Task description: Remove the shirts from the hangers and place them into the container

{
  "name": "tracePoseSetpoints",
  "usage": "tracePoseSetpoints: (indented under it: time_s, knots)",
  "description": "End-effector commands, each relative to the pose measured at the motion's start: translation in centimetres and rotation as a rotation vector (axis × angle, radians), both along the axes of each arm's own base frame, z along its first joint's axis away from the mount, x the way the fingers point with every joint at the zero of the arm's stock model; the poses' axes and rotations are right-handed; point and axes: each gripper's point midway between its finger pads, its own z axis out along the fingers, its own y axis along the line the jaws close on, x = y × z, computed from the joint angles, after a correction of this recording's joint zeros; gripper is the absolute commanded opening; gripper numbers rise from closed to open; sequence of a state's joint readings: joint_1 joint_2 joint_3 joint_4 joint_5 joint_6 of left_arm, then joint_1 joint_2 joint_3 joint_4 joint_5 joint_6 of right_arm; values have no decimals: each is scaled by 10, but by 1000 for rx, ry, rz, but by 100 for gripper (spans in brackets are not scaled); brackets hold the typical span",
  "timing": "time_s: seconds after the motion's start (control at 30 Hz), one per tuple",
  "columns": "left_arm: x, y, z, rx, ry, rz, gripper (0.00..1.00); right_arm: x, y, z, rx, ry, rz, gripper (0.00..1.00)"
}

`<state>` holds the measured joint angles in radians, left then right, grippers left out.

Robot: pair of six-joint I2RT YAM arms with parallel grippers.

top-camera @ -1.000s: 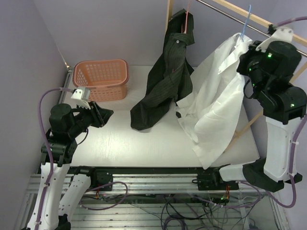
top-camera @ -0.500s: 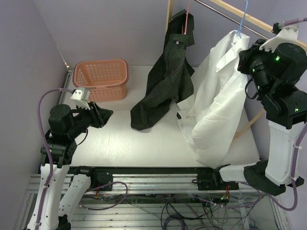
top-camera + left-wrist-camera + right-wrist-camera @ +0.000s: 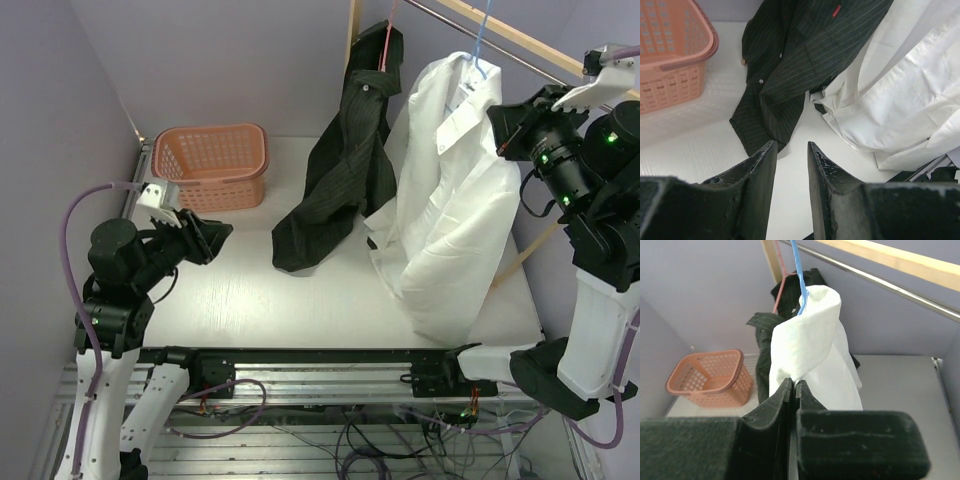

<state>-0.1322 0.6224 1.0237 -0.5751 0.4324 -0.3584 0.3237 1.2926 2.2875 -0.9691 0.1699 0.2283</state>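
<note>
Two grippers appear. Nearest, the left gripper (image 3: 791,146) is held narrowly parted, empty. The right gripper (image 3: 793,382) is clamped on the white shirt (image 3: 450,210); its blue hanger (image 3: 799,275) is largely hidden by cloth. A red tag (image 3: 836,11) on the striped dark shirt (image 3: 790,55) cannot be read. Beyond, the orange basket (image 3: 670,80) is cut off.

A basket (image 3: 212,130) stands at the desk's (image 3: 300,290) far left corner. A rail (image 3: 530,52) crosses above the far right corner. From it hangs the left hanger (image 3: 388,40); the right hanger (image 3: 483,40) is lifted off it. The left shirt (image 3: 345,170) trails onto the desk's middle; the right shirt (image 3: 450,210), touching it, rests near the right edge
</note>
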Motion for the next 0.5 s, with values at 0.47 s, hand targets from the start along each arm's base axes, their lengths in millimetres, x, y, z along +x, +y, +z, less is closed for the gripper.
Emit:
tracePoseSetpoints:
  time_s: [0.47]
  knots:
    - [-23,-27,159,-123,-293,-183,44,-165,105,36,158,-120,919,0]
